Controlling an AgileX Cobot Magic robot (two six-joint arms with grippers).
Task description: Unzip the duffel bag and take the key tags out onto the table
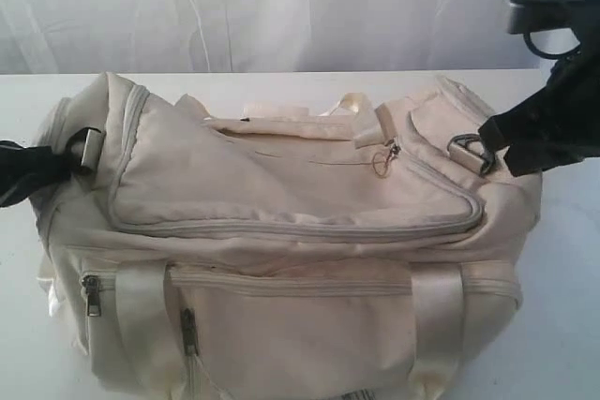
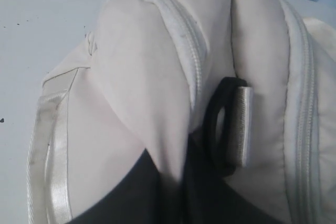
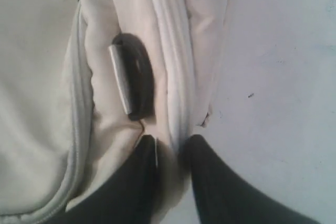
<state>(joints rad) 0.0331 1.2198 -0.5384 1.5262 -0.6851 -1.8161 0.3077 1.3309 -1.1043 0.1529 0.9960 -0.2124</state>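
A: Found the large cream-white fabric duffel bag (image 1: 281, 194) lying across the broad plain white bench (image 1: 562, 325), every zip in sight closed. Spotted no small coloured plastic key tags anywhere; judged them to be inside.

B: Agreed. Saw the left tool (image 2: 169, 166) nearly closed, pinching a fold of fabric at one end, just beside a black D-ring (image 2: 220, 129). Found the right tool (image 3: 172, 145) astride a fabric ridge at the other end; could not tell whether clamped or loose.

A: Worried about that. Judged a slack hold there likely to slip off, letting the bag drag or bunch under any tug on the small metal zip pull (image 1: 382, 158).

B: Feared no tearing, only a zip jammed in puckered cloth.
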